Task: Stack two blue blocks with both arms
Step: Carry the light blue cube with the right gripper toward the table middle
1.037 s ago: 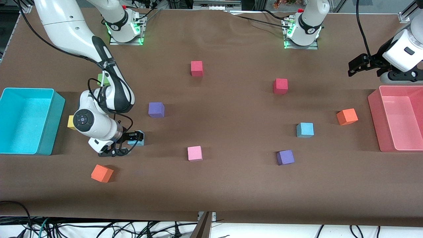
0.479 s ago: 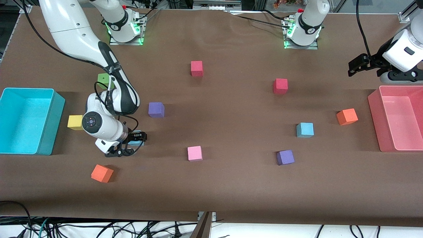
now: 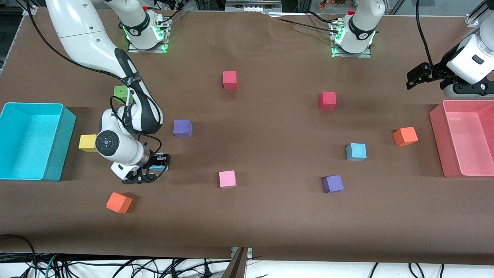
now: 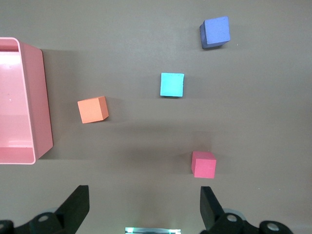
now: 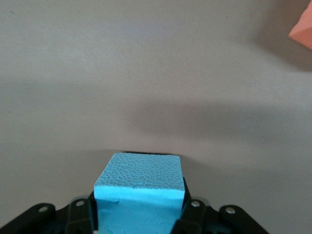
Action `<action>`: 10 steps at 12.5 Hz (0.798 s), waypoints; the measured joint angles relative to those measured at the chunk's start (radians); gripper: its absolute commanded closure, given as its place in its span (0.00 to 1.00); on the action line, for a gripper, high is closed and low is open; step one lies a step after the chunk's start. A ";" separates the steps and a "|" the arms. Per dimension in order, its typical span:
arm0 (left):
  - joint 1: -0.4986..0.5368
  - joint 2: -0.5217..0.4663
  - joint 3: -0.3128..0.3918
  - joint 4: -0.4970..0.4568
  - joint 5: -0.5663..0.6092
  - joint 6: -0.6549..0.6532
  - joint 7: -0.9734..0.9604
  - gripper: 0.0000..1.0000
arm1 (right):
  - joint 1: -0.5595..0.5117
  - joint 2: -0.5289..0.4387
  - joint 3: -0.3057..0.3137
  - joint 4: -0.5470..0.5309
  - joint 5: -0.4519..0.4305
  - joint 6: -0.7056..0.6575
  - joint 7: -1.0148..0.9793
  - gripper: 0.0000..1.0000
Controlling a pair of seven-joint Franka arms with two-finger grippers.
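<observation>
The right gripper [image 3: 154, 168] is clamped on a blue block [image 3: 158, 166], its black fingers [image 5: 92, 214] pressed against two opposite sides of the cube [image 5: 140, 195] in the right wrist view, low over the brown table [image 3: 270, 216] toward the right arm's end; whether the block rests on the cloth or is raised off it cannot be told. Around it lie an orange cube [image 3: 119, 202] nearer the front camera, a yellow cube [image 3: 88, 143] beside the turquoise bin [image 3: 58, 170], a purple cube [image 3: 182, 128] farther from the camera and a green cube [image 3: 121, 93] partly hidden by the right arm [image 3: 92, 42]. A pink cube [image 3: 227, 179] sits near the table's middle. The second blue block [image 3: 356, 151] lies well apart toward the left arm's end, flat on the cloth, with a purple cube [image 3: 333, 183] nearer the camera, an orange cube [image 3: 405, 136] beside it toward the pink bin [image 3: 438, 139], and a red cube [image 3: 327, 100] farther off; another red cube [image 3: 230, 80] lies toward the bases. The left gripper [image 3: 415, 78] waits with its fingers [image 4: 78, 204] spread wide and empty, held in the air by the pink bin's end of the table, its wrist camera looking down on that second blue block [image 4: 172, 85]
</observation>
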 measured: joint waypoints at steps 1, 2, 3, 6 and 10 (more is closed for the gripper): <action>0.000 0.000 0.000 0.000 0.000 0.000 0.000 0.00 | 0.005 -0.018 0.000 0.019 0.000 -0.047 0.000 0.99; 0.000 0.000 0.000 0.000 0.000 0.000 0.000 0.00 | 0.016 -0.041 0.000 0.041 0.000 -0.112 0.002 0.99; 0.000 0.000 0.000 0.000 0.000 0.000 0.000 0.00 | 0.033 -0.067 0.001 0.058 0.000 -0.173 0.022 0.98; 0.000 0.000 -0.001 0.000 0.000 0.000 0.000 0.00 | 0.138 -0.128 0.006 0.076 0.002 -0.269 0.194 0.97; 0.001 0.000 -0.002 -0.001 0.000 0.000 0.000 0.00 | 0.366 -0.110 0.010 0.068 0.002 -0.273 0.503 0.97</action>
